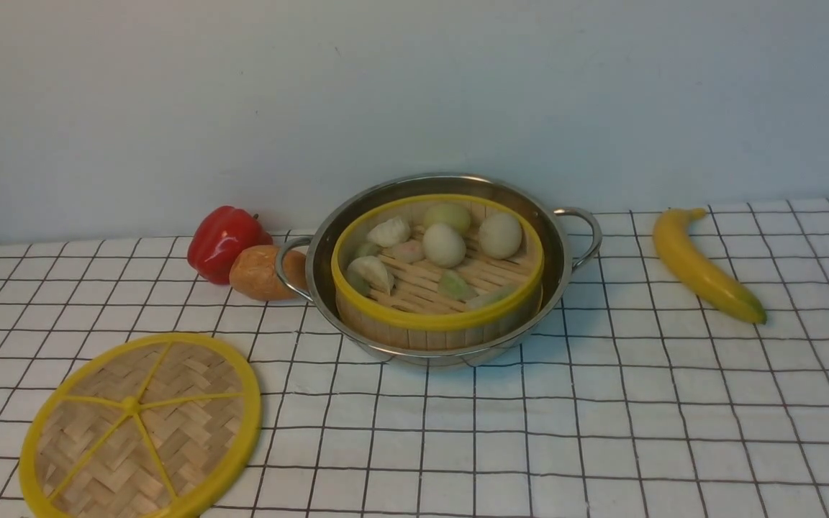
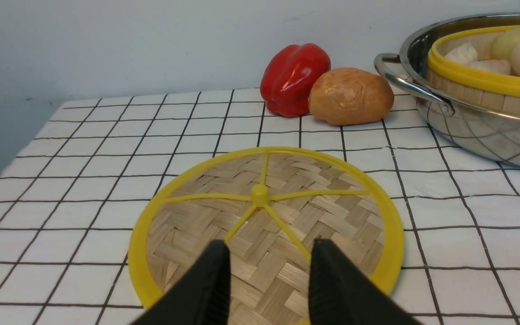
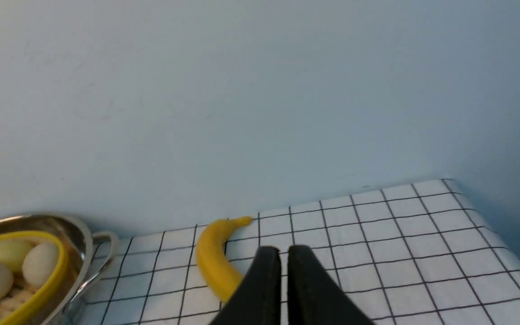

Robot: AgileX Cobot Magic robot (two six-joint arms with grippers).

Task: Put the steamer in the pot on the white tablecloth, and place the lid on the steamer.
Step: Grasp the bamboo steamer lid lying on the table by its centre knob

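Observation:
The steamer (image 1: 437,320), a bamboo basket with yellow rims holding white and green dumplings, sits inside the shiny pot (image 1: 443,178) on the white tablecloth (image 1: 601,417). The lid (image 1: 141,424), a woven disc with yellow rim and spokes, lies flat on the cloth at the front left. In the left wrist view my left gripper (image 2: 271,243) hangs open over the near part of the lid (image 2: 260,194), with nothing between its fingers. In the right wrist view my right gripper (image 3: 284,248) is only a narrow slit apart and empty, above the cloth near the banana. Neither gripper shows in the front view.
A red pepper (image 1: 224,241) and a brown bread roll (image 1: 260,273) lie against the pot's left handle. A banana (image 1: 702,270) lies to the right of the pot. A pale wall stands close behind the table, whose right edge shows in the right wrist view.

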